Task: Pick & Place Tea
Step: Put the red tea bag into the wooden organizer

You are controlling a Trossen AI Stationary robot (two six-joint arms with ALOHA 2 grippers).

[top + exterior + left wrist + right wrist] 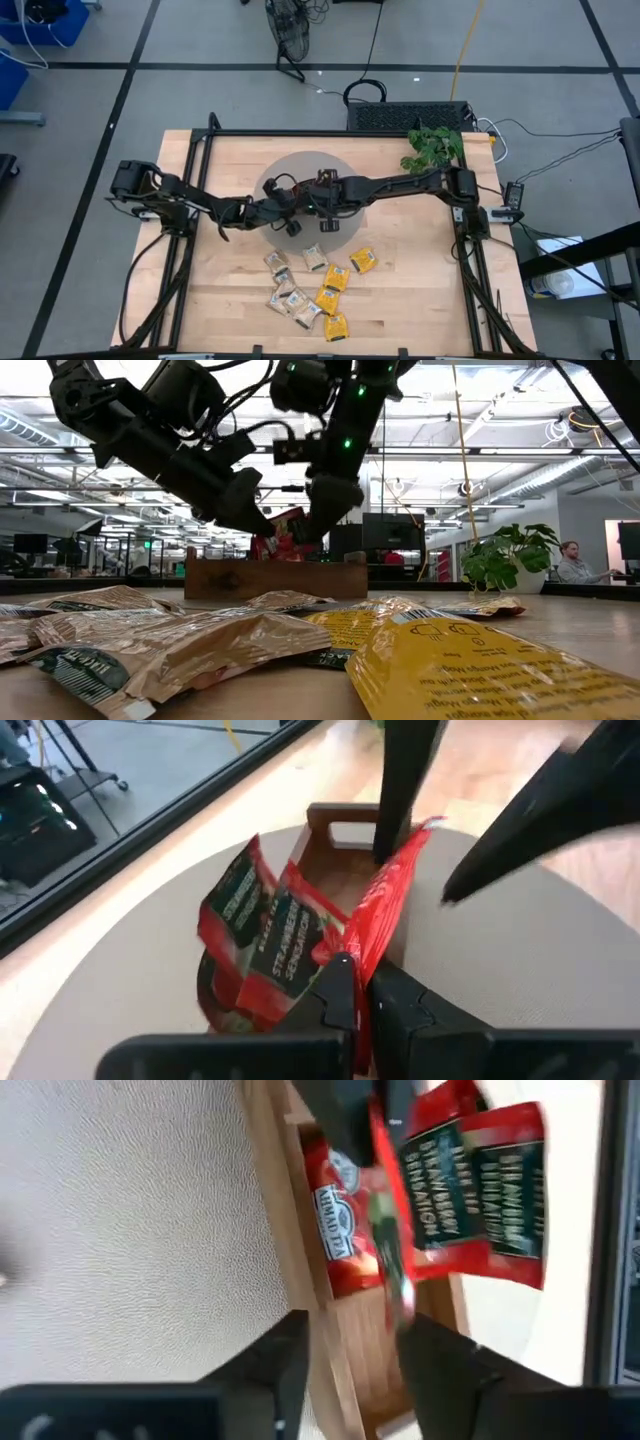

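A red tea sachet (395, 890) stands on edge over the brown wooden tray (340, 820) on the round grey mat (300, 165). My left gripper (362, 982) is shut on its near end. My right gripper (358, 1325) is open, with the sachet's thin edge (392, 1250) between its spread fingers. Whether a finger touches it I cannot tell. Other red sachets (260, 940) lean together in the tray's end compartment. In the low view both grippers meet above the tray (260, 578). Several yellow and beige sachets (320, 285) lie flat near the table's front edge. My left gripper pinches the red sachet's near edge (375, 935) between its two fingers, coming at it slanting down from the table's left side. The sachet stands on edge and rises away from the fingers over the tray. Whether its lower edge rests in the tray is hidden.
A potted plant (432, 148) stands at the table's back right, and a black box (410, 115) sits at the far edge. The loose sachets (300, 640) fill the near middle of the table. Bare wood lies to the left and right of them.
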